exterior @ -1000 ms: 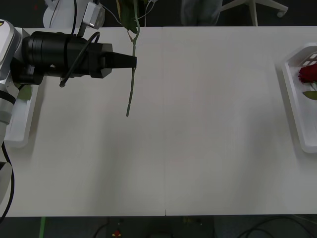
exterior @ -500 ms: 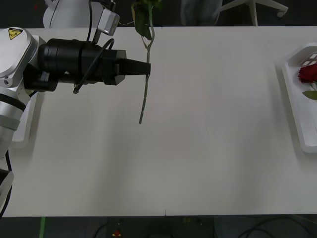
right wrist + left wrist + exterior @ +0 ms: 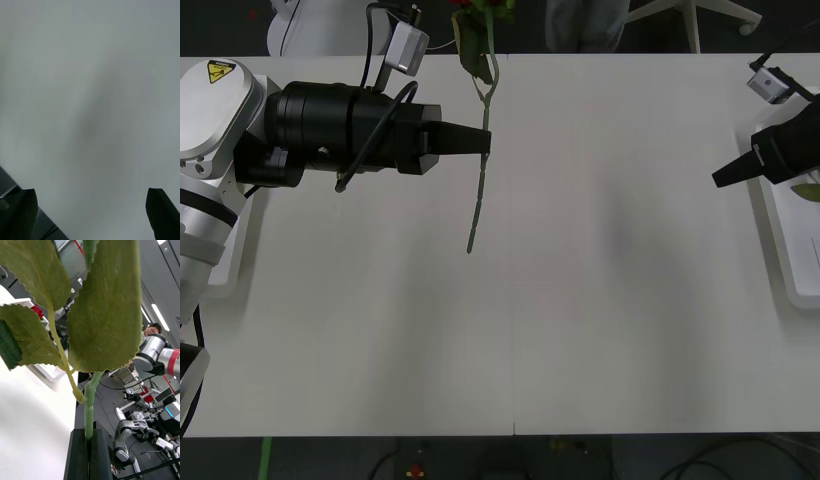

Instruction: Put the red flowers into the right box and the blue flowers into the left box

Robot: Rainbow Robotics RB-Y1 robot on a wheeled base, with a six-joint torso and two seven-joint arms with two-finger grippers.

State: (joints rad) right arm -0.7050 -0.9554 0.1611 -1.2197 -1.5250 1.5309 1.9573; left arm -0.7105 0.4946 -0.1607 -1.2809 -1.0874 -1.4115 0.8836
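**Rose carried rightward while the second arm came in**

Your left gripper (image 3: pixel 483 143) had carried its flower further right than it was a second earlier, and your right gripper (image 3: pixel 720 179) had come into the front view over the table's right side, where a moment before that spot held nothing but tray and bloom.

You held an artificial red rose (image 3: pixel 481 120) on a long thin green stem. The stem was held nearly level, slightly kinked beyond the grip, its lower end free above the white table (image 3: pixel 600 320). At the far table edge you could see a sliver of deep-red bloom and a drooping dark green leaf. In the left wrist view, broad serrated green leaves (image 3: pixel 105 307) branched off the pale green stem just above the black fingers (image 3: pixel 80 453), which were pressed together on that stem.

Your right gripper hovered above bare tabletop just beside the shallow white plastic tray on the right (image 3: pixel 778 240), its black fingers (image 3: pixel 18 213) spread wide apart with nothing between them. That arm covered much of the tray, so you could make out only one green leaf in it. The matching white tray on the left (image 3: pixel 225 255) lay mostly hidden beneath your left arm, and you could not tell what it held.
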